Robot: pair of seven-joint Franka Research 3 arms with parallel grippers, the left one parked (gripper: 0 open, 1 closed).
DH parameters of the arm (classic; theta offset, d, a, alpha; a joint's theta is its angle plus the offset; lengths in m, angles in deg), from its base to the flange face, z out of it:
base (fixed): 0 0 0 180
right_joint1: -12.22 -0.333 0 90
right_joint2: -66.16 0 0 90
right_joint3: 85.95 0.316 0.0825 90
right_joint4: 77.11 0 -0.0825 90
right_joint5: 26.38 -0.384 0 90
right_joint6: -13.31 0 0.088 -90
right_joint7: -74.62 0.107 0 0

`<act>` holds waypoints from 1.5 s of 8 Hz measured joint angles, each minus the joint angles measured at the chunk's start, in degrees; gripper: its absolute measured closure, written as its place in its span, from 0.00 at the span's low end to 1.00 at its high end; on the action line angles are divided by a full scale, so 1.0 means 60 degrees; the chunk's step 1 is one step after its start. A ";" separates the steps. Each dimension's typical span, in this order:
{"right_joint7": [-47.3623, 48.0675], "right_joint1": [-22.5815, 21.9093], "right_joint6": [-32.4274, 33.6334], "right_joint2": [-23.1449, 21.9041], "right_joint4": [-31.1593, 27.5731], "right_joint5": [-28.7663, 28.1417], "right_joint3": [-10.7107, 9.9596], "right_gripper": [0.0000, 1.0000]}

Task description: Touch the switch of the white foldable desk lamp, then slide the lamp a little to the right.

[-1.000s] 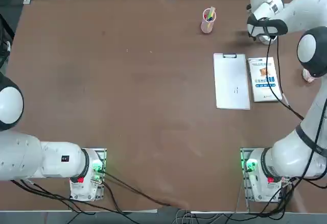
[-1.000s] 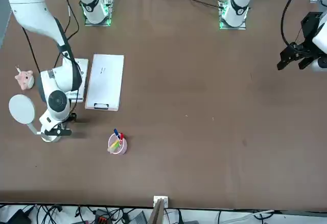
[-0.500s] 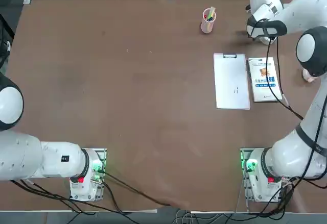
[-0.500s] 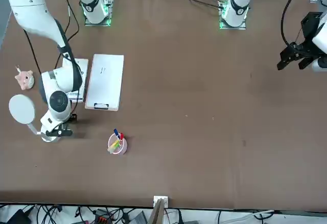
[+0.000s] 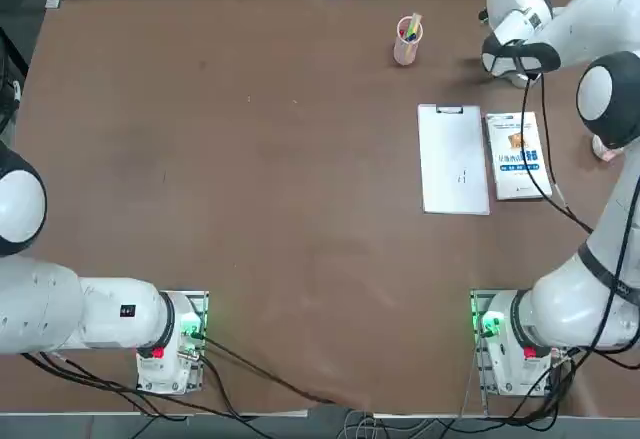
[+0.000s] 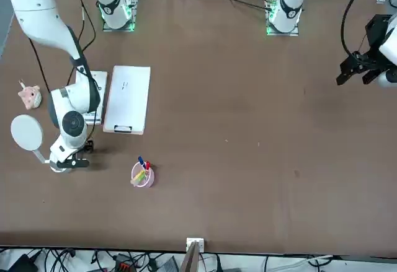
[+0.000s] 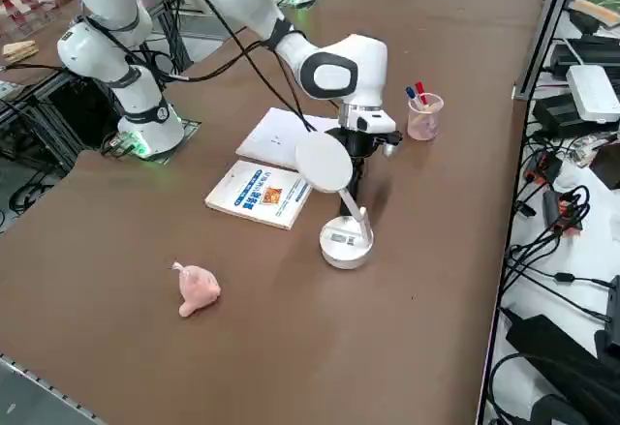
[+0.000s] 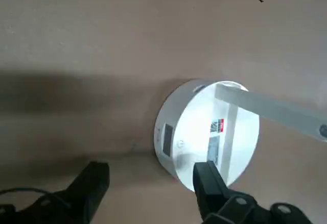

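Right side view: we see a small white desk lamp (image 7: 324,162) standing on a brown desk (image 7: 417,299), its flat oval head raised on a thin slanted arm above a round white base (image 7: 346,242). The lamp is toward the far right part of the desk, just to the right of a white paperback book with blue lettering and an orange picture (image 7: 260,194).

In the right wrist view, the black two-finger right end effector (image 8: 153,175) has its fingers spread apart, with nothing held between them. One finger overlaps the rim of the lamp's base in this view; we cannot tell whether they touch. On the base we can make out a small, faint round mark that appears to be the switch (image 8: 180,144), beside a dark rectangular patch (image 8: 167,140). Neither finger covers that mark.

In the front view, we see the end effector low over the desk, just to the right of the base, while the lamp's head extends out to the left.

Left of the book lies a white clipboard (image 5: 453,159), its metal clip at the far end. To the right and slightly beyond it stands a pale pink cup of coloured pens (image 5: 407,47). A pink pig figurine (image 7: 197,288) sits on the right, nearer the robot's base than the lamp and apart from it.
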 joint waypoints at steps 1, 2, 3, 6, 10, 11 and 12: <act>0.0000 0.0002 -0.0102 0.0070 0.0004 0.0007 -0.0001 0.00; 0.0000 0.0003 -0.0147 0.0130 0.0010 0.0011 -0.0001 0.00; 0.0000 0.0004 -0.0175 0.0155 0.0011 0.0020 -0.0002 0.00; 0.0000 0.0095 -0.0383 0.0155 0.0038 0.0029 -0.0008 0.00; 0.0000 0.0251 -0.0943 0.0332 0.0049 0.0037 -0.0013 0.00; 0.0000 0.0265 -0.0953 0.0343 0.0068 0.0047 -0.0012 0.00; 0.0000 0.0272 -0.0955 0.0346 0.0073 0.0047 -0.0013 0.00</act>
